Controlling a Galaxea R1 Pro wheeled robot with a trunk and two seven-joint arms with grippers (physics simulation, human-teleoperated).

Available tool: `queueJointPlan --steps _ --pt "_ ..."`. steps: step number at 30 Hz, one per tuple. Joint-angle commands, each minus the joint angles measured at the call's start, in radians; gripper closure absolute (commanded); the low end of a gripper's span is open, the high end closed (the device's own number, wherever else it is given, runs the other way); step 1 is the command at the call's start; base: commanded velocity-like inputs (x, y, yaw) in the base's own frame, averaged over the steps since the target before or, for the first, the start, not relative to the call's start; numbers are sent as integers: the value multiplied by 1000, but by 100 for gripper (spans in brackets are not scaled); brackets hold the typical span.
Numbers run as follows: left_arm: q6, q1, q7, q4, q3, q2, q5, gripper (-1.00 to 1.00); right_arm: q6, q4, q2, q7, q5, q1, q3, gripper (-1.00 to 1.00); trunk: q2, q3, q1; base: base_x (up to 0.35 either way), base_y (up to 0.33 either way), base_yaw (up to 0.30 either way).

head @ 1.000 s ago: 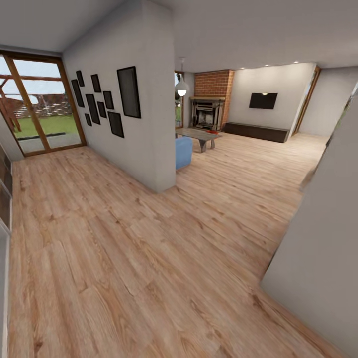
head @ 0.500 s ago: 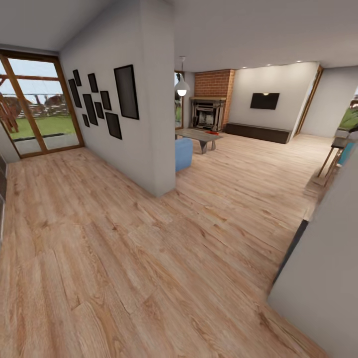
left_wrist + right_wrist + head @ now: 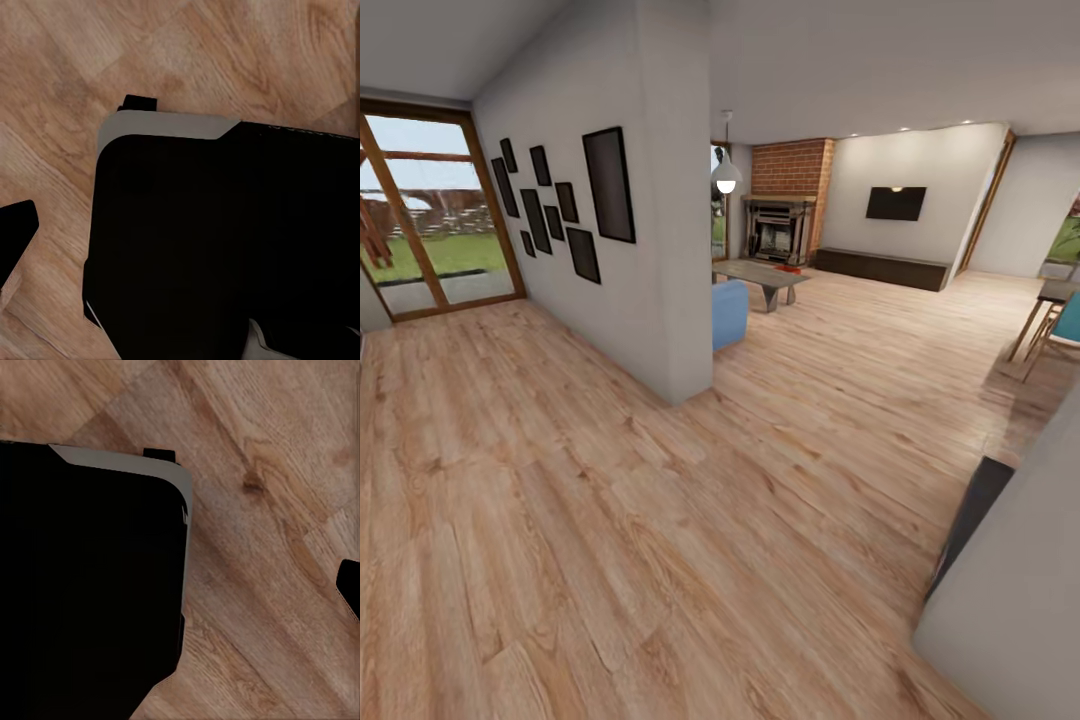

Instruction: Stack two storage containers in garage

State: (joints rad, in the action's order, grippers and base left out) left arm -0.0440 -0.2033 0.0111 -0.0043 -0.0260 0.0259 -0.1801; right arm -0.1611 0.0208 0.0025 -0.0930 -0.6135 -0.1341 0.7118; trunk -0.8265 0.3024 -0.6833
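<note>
Looking ahead, the head camera took in the living room's light wood plank floor (image 3: 660, 520), a grey dividing wall (image 3: 650, 250) hung with black frames (image 3: 565, 200), a blue sofa corner (image 3: 729, 312), a grey coffee table (image 3: 762, 273) and a black wall television (image 3: 895, 203). Something small and red, too small to identify, lay by the table. Neither claw's state could be told.

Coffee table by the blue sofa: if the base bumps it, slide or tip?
Coffee table looks low and wide on splayed legs, so tipping seems unlikely. On the smooth plank floor it would probably slide. Weight is hard to judge from this far.
</note>
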Motion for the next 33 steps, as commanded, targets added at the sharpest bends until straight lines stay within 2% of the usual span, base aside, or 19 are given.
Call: queueJointPlan --steps 1,19,33 --pt "-4 -1 1 1 -3 0 -8 -100 -4 2 1 -1 -6 -1 8 -100 -1 1 -1 322 0 0" --pt "-4 -1 1 1 -3 0 -8 -100 -5 2 2 -1 -6 -1 8 -100 -1 1 -1 322 0 -8" --pt "-5 -1 1 1 -3 -1 -9 -100 -5 2 2 -1 -6 -1 8 -100 -1 1 -1 322 0 -223"
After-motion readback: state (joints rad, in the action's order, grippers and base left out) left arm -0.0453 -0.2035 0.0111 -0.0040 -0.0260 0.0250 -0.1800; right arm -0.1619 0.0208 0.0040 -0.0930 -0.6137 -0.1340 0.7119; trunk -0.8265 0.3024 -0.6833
